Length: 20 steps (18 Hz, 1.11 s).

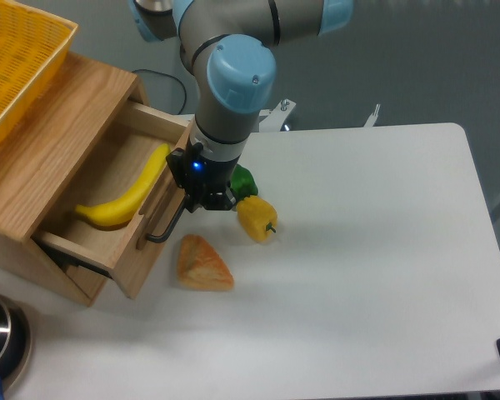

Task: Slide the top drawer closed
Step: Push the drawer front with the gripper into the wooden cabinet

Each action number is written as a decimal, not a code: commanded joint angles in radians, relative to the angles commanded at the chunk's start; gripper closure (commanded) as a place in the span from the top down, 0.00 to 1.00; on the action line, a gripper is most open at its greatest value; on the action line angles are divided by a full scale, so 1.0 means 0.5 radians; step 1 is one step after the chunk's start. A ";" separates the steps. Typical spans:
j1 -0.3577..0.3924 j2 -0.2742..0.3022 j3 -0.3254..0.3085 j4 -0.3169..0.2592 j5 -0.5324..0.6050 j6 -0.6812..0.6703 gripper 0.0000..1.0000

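The top drawer (108,187) of the light wooden cabinet (46,142) stands pulled out, with a yellow banana (132,196) lying inside. Its black bar handle (165,225) runs along the front panel. My gripper (207,202) hangs just right of the drawer front, at the upper end of the handle and close to or touching the panel. It is shut. Nothing shows in its grasp.
A yellow pepper (257,219) and a green pepper (244,180) lie just right of the gripper. A wedge of bread (202,264) lies in front of the drawer. A yellow mesh basket (17,58) sits on the cabinet. A metal pot (0,346) stands at the lower left.
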 joint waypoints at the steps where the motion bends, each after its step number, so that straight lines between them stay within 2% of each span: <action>1: -0.009 0.003 0.000 0.000 0.000 -0.006 0.00; 20: -0.224 0.003 0.000 0.009 -0.034 -0.202 0.00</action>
